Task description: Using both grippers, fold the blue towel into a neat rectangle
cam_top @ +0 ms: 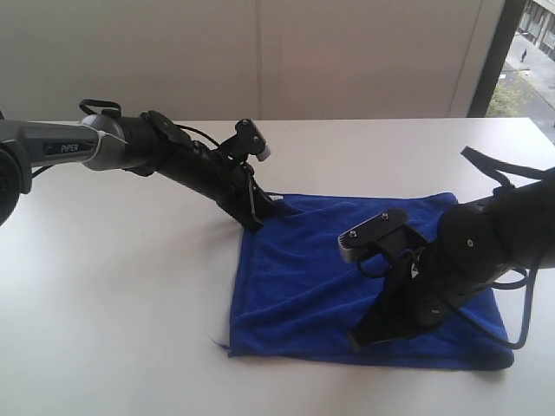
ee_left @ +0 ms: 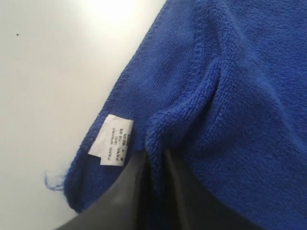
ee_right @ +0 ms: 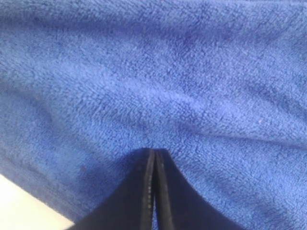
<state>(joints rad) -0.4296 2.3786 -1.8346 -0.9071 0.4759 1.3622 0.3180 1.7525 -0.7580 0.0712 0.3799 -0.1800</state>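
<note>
Observing deep royal-blue, soft microfibre towel (cam_top: 303,277) lying spread on plain white tabletop (cam_top: 113,286), rumpled, roughly rectangular. Noting black metal pincer left gripper (cam_top: 257,221) pressing down at towel's far left corner, just beside small white printed label (ee_left: 112,145). Seeing its fingers (ee_left: 127,191) pinching a raised ridge of blue cloth between them, so clamping on the towel. Noting black metal pincer right gripper (cam_top: 360,336) resting tip-down on towel, close to its near edge. Seeing its jaws pressing together, tips touching the pile; not managing to tell about any cloth caught between.
</note>
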